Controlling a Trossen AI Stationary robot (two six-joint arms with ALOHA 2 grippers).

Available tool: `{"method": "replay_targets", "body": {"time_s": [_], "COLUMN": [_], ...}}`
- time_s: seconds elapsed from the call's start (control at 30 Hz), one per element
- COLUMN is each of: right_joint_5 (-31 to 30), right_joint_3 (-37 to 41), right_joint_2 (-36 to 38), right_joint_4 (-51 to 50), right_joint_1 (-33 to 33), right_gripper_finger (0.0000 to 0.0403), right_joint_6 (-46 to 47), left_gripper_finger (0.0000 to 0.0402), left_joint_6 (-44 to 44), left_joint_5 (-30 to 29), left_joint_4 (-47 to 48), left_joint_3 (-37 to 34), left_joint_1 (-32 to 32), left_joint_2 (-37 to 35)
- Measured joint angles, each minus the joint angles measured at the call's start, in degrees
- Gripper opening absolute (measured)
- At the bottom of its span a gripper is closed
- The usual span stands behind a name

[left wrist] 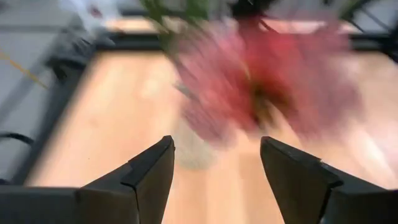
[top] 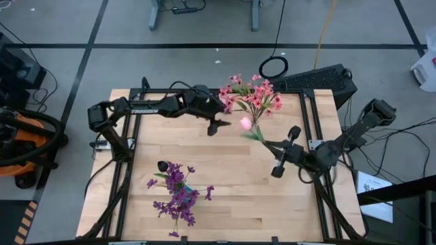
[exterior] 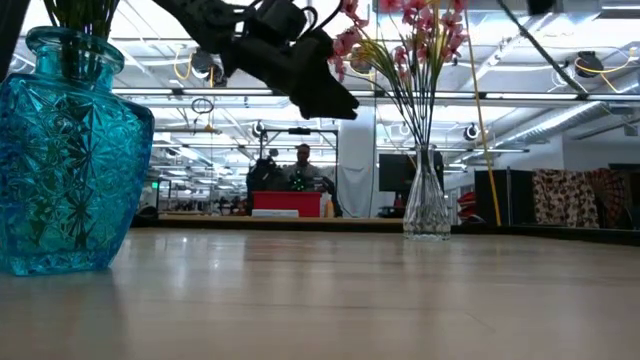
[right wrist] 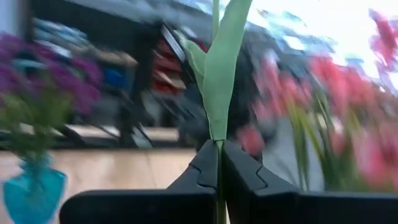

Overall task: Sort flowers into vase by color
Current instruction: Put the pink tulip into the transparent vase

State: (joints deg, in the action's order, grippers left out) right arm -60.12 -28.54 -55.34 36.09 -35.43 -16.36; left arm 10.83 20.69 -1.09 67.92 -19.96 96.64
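Wooden tabletop [top: 225, 177], big workshop hall behind, person [exterior: 303, 165] far off at desk. Right gripper [right wrist: 219, 163]: fingers clamped on green stem of pink bud [top: 245, 123], bud held up beside clear vase [exterior: 427, 205] w/ pink flowers [top: 248, 95] at far edge. Left gripper [left wrist: 214, 165]: fingers wide apart, empty, above tabletop just beside pink bunch. Purple flowers [top: 177, 197] in blue vase [exterior: 65, 150] at near edge. Mid tabletop open btw vases.

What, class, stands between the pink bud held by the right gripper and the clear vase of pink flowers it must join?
The right gripper holds the pink bud by its stem beside the clear vase. The open left gripper hangs close by on the bud's other side, not between them. Only the pink flowers already standing there crowd the opening.
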Motion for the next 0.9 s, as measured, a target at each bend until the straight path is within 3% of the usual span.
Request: {"method": "replay_targets", "body": {"time_s": [0.17,0.3,0.4,0.63,0.8,0.9], "right_joint_5": [11.6,22.4,29.6,36.1,38.6,41.2], "right_joint_3": [0.0,2.6,7.8,17.9,13.4,10.5], "right_joint_2": [5.1,9.2,9.0,-3.0,-9.9,-13.1], "right_joint_4": [4.8,5.8,14.2,52.0,53.7,53.2], "right_joint_1": [3.7,7.9,11.1,16.2,18.7,19.0], "right_gripper_finger": [0.0000,0.0000,0.0000,0.0000,0.0000,0.0000], "right_joint_6": [-11.2,-8.8,-4.7,-3.1,-3.5,-4.2], "left_gripper_finger": [0.0244,0.0244,0.0244,0.0244,0.0244,0.0244], "left_joint_6": [0.2,1.6,1.8,-1.0,-3.8,-4.5], "left_joint_5": [6.4,4.7,1.6,-12.0,-18.7,-20.2], "left_joint_4": [5.5,5.7,2.1,-15.7,-32.1,-36.8], "left_joint_3": [0.0,0.0,0.0,0.0,0.0,-0.1], "left_joint_1": [4.1,9.3,13.5,20.9,22.9,23.0], "left_joint_2": [-0.1,-0.1,0.0,2.2,7.7,11.0]}}
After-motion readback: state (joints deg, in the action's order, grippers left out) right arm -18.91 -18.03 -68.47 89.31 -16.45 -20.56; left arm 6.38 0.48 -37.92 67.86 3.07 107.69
